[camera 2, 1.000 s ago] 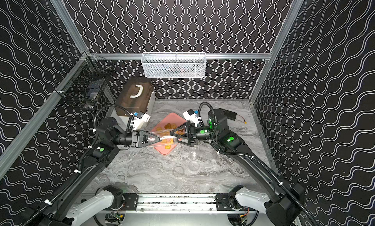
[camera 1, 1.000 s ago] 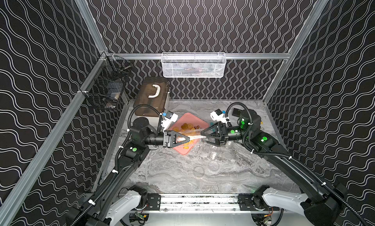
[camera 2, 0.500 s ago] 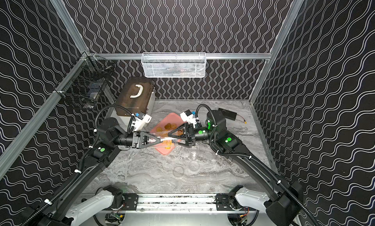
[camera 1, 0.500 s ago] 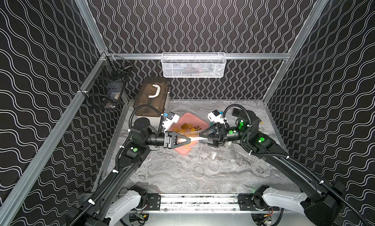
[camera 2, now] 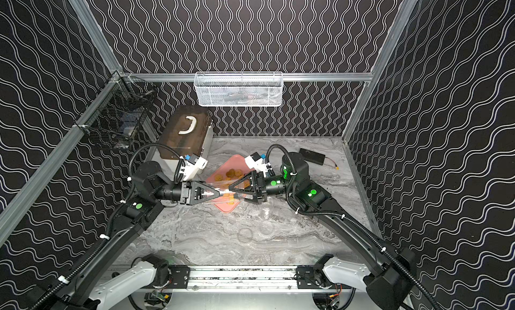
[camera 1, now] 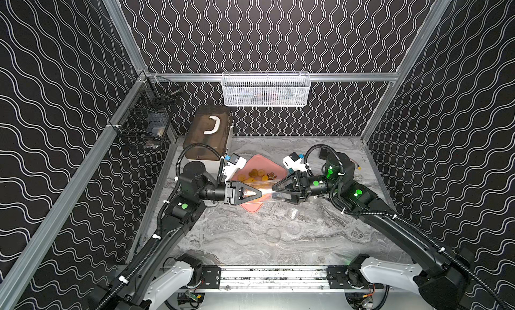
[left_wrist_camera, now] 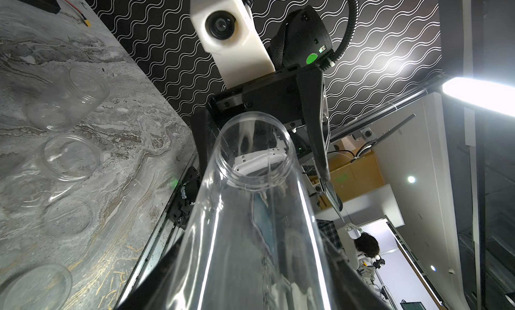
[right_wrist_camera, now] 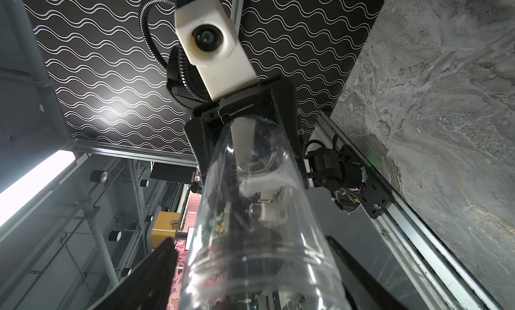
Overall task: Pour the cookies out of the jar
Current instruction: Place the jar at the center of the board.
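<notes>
jar (left_wrist_camera: pixel 250 239): base end cut off by frame edge in left wrist view, mouth end cut off in right wrist view. tray (camera 1: pixel 264 163): half nearest front edge of surface (camera 1: pixel 237 244) hidden behind jar; cookies (camera 1: pixel 254 173) there not countable. right gripper (camera 1: pixel 279 194): contact with jar not resolvable. mesh basket (camera 1: pixel 266 90) contents blurred

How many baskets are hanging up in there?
2. A white mesh basket hangs on the back rail; a black wire basket hangs on the left-hand rail. None seems hidden.
</notes>
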### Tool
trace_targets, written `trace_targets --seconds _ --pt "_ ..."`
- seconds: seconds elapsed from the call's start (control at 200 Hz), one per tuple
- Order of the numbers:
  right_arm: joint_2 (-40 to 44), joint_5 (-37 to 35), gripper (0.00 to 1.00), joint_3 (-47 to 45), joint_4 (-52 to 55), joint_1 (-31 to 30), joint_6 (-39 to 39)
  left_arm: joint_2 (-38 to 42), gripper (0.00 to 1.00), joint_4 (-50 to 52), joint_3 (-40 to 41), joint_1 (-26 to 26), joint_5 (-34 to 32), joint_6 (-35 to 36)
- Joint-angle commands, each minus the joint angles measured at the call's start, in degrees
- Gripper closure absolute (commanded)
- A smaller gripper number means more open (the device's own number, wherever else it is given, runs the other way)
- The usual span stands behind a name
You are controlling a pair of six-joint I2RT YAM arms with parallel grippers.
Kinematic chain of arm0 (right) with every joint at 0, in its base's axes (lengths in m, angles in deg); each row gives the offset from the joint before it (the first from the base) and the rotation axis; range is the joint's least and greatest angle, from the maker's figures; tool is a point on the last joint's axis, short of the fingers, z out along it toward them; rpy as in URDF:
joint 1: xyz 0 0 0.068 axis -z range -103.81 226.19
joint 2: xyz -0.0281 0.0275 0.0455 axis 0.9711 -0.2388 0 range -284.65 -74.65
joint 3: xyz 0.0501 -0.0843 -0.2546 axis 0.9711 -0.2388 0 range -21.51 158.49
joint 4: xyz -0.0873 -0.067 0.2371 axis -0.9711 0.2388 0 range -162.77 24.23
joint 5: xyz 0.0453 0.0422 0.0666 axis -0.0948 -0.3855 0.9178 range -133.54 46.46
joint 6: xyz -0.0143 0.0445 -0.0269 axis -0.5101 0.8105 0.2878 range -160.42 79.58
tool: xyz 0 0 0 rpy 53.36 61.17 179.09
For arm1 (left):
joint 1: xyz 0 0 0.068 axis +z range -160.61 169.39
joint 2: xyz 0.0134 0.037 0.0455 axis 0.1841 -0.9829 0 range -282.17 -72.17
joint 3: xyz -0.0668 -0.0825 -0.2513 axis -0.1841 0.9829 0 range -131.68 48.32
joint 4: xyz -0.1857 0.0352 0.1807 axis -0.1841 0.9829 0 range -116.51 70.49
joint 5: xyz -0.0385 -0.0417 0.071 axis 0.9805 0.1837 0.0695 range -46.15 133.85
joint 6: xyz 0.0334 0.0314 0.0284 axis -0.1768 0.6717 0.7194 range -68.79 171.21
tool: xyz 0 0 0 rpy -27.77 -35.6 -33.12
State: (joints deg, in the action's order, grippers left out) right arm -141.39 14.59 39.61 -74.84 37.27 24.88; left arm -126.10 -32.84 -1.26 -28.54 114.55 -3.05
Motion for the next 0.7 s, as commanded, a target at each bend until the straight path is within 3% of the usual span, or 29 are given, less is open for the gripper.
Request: trace_targets --seconds 0.0,0.696 --pt "0.3 0.5 0.18 0.0 -1.2 -0.2 0.1 0.3 0.62 -0.6 -0.4 -0.2 0.7 0.8" --pt "0.4 1.1 0.26 -1.1 -2.6 -0.5 0.9 -0.3 0.62 2.7 -1.6 -0.7 0.5 3.2"
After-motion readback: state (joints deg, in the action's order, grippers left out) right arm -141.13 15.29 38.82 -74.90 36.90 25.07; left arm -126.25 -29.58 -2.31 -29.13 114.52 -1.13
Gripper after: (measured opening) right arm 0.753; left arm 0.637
